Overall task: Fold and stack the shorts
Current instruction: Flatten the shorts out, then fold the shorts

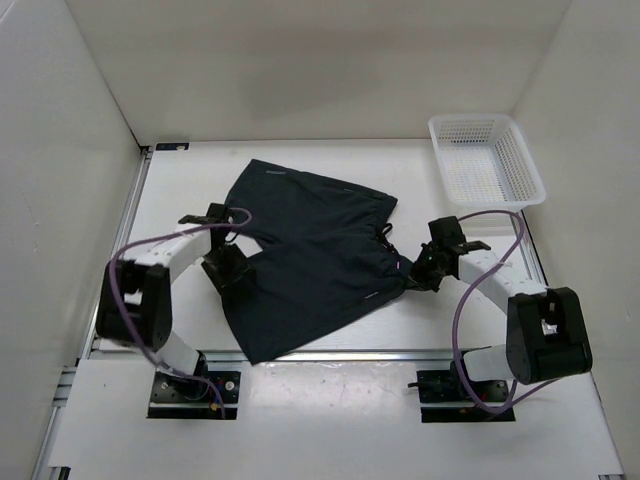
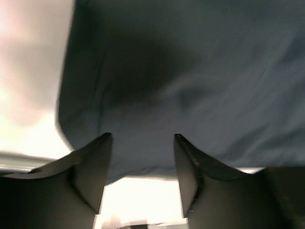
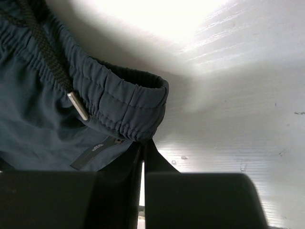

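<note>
A pair of dark navy shorts (image 1: 310, 260) is seen from above, spread nearly flat and slanted on a white bench (image 1: 190, 190). The waistband is turned to the right, one leg reaches toward the far left and the other toward the near edge. No fold has been made yet. A white mesh basket (image 1: 522, 165) is set at the far right corner, well apart from the shorts.

The left fingers (image 2: 95, 167) are held apart at the left edge of the cloth. In the left wrist view the hem is seen lying just at their tips, with nothing gripped. The right fingers (image 3: 157, 167) are pressed together with only a sliver of light between them, and the corner of the waistband (image 3: 119, 102) appears to be pinched at their very tips. A drawstring (image 3: 47, 52) with a metal end is draped over the waistband close by.

Several risks can be judged from here. The right hold looks shallow, so the corner could be pulled free once the cloth is lifted or dragged. Only one layer may be caught, in which case the shorts would be opened rather than folded. If the cloth is lifted before the left side is clamped, the fold would be skewed by the one-sided pull. The loose drawstring could also be snagged.
</note>
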Controlling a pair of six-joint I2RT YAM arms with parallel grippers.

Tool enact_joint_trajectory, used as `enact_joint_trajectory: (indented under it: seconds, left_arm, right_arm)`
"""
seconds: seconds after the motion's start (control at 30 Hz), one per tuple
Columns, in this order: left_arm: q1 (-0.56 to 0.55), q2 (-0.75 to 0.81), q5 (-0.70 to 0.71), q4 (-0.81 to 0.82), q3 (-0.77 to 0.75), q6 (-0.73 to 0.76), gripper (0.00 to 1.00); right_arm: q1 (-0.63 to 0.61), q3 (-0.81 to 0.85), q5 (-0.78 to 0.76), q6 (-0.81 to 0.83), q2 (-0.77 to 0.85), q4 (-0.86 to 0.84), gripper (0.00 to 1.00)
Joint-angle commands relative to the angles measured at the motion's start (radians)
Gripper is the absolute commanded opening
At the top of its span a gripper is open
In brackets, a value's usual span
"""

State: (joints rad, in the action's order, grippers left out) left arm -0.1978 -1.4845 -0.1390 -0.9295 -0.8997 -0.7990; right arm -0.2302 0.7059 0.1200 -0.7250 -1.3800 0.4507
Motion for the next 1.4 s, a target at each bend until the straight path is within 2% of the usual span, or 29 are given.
enact_joint_trajectory:
  seconds: [0.0,0.13,0.27,0.3,0.4,0.43,0.5,0.57,0.63,0.7,0.73,0.77,0.83,0.87,0.93,0.97,1.03,1.07,1.13,1.23,1.37]
  left_arm:
    - [0.012,-0.146,0.036,0.083,-0.108,-0.013,0.63]
    - [0.026,-0.339,-0.002,0.101,-0.231,0.027,0.55]
    - [0.026,-0.512,-0.002,0.092,-0.384,0.076,0.52]
    - [0.035,-0.54,-0.002,0.074,-0.465,0.096,0.52]
    - [0.035,-0.644,0.056,0.012,-0.605,0.116,0.52]
    - [0.035,-0.667,0.094,-0.035,-0.704,0.141,0.52]
    - [0.035,-0.727,0.133,-0.093,-0.807,0.158,0.52]
    - [0.035,-0.737,0.186,-0.167,-0.922,0.181,0.56]
    - [0.035,-0.68,0.217,-0.178,-0.94,0.191,0.68]
    - [0.035,-0.57,0.245,-0.189,-0.911,0.201,0.75]
    - [0.035,-0.525,0.256,-0.189,-0.856,0.201,0.84]
    - [0.035,-0.479,0.256,-0.189,-0.816,0.201,0.86]
    - [0.035,-0.33,0.236,-0.177,-0.716,0.201,0.86]
    - [0.035,-0.279,0.224,-0.177,-0.597,0.176,0.86]
    - [0.025,-0.144,0.182,-0.163,-0.471,0.15,0.86]
    - [0.012,-0.101,0.167,-0.154,-0.356,0.108,0.86]
    - [0.002,-0.015,0.153,-0.154,-0.241,0.046,0.83]
    - [0.001,0.074,0.136,-0.141,-0.137,-0.015,0.82]
    - [0.001,0.178,0.11,-0.131,-0.053,-0.077,0.82]
    - [0.001,0.21,0.079,-0.091,0.057,-0.138,0.82]
    - [-0.025,0.11,0.044,-0.028,0.099,-0.163,0.82]
  right_arm:
    - [0.005,-0.022,0.013,0.006,0.048,-0.009,0.0]
    - [0.005,-0.031,0.023,-0.004,0.059,-0.009,0.0]
    - [0.005,-0.031,0.023,-0.03,0.049,-0.029,0.0]
    - [0.005,-0.031,0.023,-0.039,0.048,-0.029,0.0]
    - [-0.014,-0.005,0.023,-0.074,-0.007,-0.038,0.0]
    - [-0.023,0.01,0.012,-0.085,-0.016,-0.038,0.0]
    - [-0.034,0.02,0.003,-0.131,-0.034,-0.038,0.0]
    - [-0.043,0.029,-0.008,-0.16,-0.05,-0.038,0.0]
    - [-0.075,0.029,-0.029,-0.203,-0.05,-0.038,0.0]
    - [-0.093,0.029,-0.049,-0.227,-0.05,-0.038,0.0]
    - [-0.11,0.029,-0.069,-0.243,-0.05,-0.029,0.0]
    - [-0.11,0.038,-0.078,-0.243,-0.05,-0.029,0.0]
    - [-0.132,0.038,-0.079,-0.254,-0.04,-0.029,0.0]
    - [-0.132,0.038,-0.079,-0.254,-0.04,-0.029,0.0]
    - [-0.141,0.038,-0.088,-0.254,-0.04,-0.029,0.0]
    - [-0.141,0.038,-0.088,-0.254,-0.04,-0.029,0.0]
    - [-0.15,0.038,-0.088,-0.254,-0.04,-0.029,0.0]
    - [-0.15,0.038,-0.088,-0.243,-0.05,-0.029,0.0]
    - [-0.15,0.047,-0.088,-0.234,-0.05,-0.029,0.0]
    - [-0.15,0.047,-0.088,-0.225,-0.05,-0.02,0.0]
    - [-0.15,0.047,-0.088,-0.225,-0.04,-0.02,0.0]
